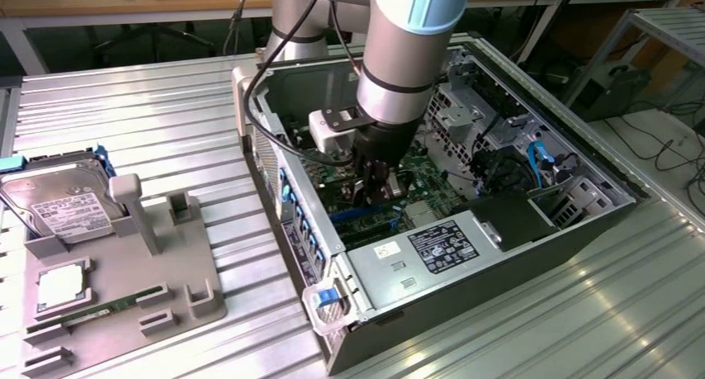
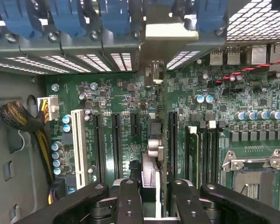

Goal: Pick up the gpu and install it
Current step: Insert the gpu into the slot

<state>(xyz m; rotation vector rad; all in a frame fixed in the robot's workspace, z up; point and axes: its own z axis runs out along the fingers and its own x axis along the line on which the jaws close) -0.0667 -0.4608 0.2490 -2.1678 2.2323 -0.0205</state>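
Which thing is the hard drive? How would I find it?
Find the open computer case, then the grey tray on the exterior view's left. The hard drive sits at the tray's far end: big, silver, white-labelled, unlike the small square chip and thin green memory stick.

Ribbed metal counter (image 1: 165, 115) carries an open computer case (image 1: 463, 313) toward its right edge, and a grey parts holder (image 1: 121, 272) sits near its left edge.
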